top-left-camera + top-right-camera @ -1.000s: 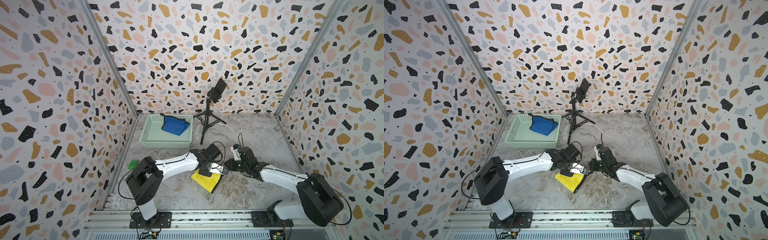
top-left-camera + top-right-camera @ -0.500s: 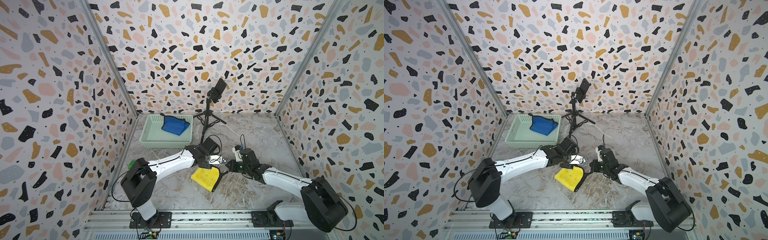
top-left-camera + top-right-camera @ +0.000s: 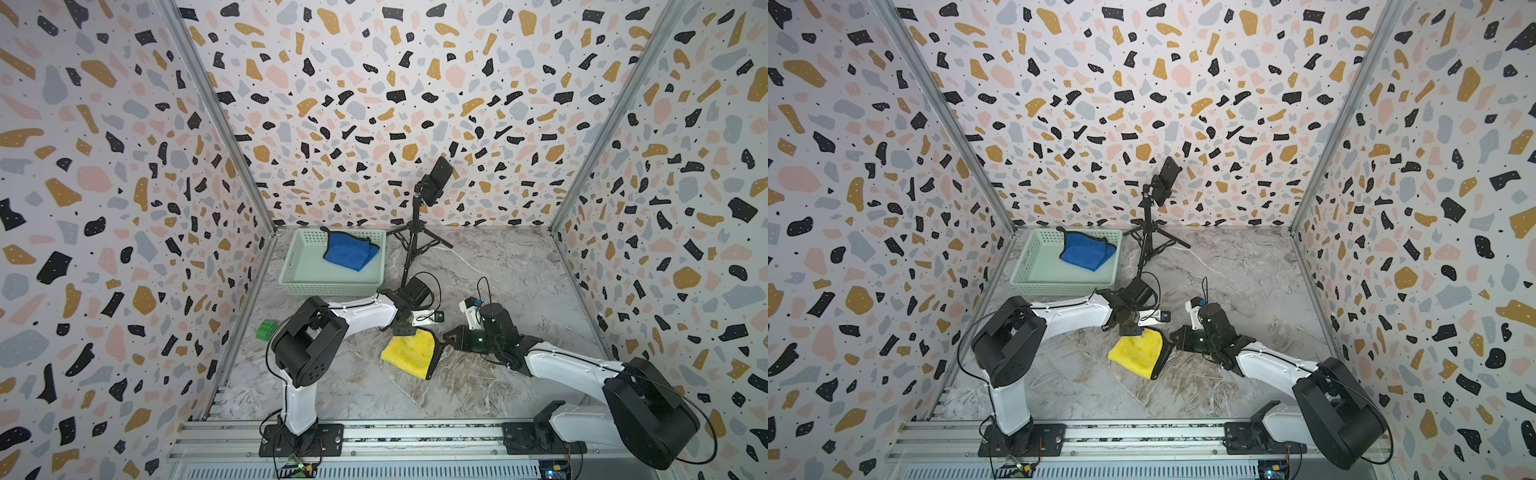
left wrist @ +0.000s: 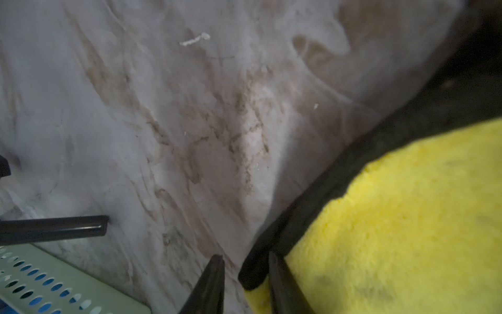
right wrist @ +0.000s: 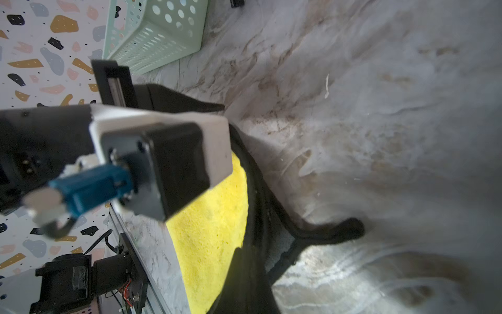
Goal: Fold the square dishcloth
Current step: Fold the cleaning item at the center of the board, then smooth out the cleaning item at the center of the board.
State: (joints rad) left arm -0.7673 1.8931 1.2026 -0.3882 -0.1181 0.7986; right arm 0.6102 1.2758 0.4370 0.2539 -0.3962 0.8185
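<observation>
The square dishcloth (image 3: 409, 353) (image 3: 1136, 349), yellow with a black hem, lies folded over on the marble table between the two arms. My left gripper (image 3: 405, 331) (image 3: 1129, 331) is down at its far corner. In the left wrist view that gripper (image 4: 247, 282) is open, with the black corner of the dishcloth (image 4: 394, 217) between the fingers and a gap on one side. My right gripper (image 3: 448, 337) (image 3: 1175, 334) is shut on the hem at the right edge. In the right wrist view the right gripper (image 5: 244, 285) sits dark over the hem beside the yellow dishcloth (image 5: 212, 225).
A pale green basket (image 3: 332, 286) (image 3: 1059, 286) with a blue cloth (image 3: 349, 251) stands at the back left. A black tripod (image 3: 415, 241) holding a phone stands behind the arms, one leg (image 4: 54, 228) near the left gripper. A small green block (image 3: 266, 330) lies by the left wall.
My left gripper let go of the cloth, drew back and opened wide, then came down at the cloth's far corner with its jaws narrower. The right gripper has kept its hold.
</observation>
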